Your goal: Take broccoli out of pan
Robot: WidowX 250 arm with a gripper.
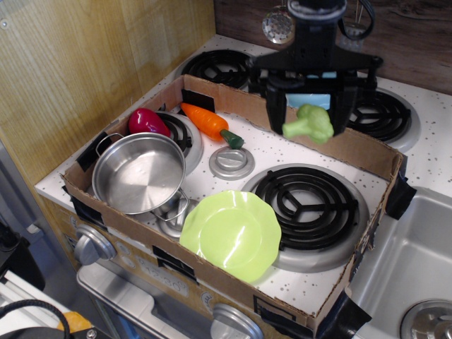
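Observation:
My gripper (309,116) is shut on the light-green toy broccoli (309,123) and holds it in the air over the back cardboard wall, above the far right of the stove. The shiny steel pan (138,173) stands empty on the front left burner, far to the left of the gripper. The broccoli hangs tilted, head to the right.
A cardboard tray wall (311,134) rings the stove top. Inside it lie a lime-green plate (232,233), an orange carrot (210,123), a dark red pepper (147,122) and a black coil burner (305,205). A light-blue bowl (318,100) sits behind the gripper. A sink (413,261) is at the right.

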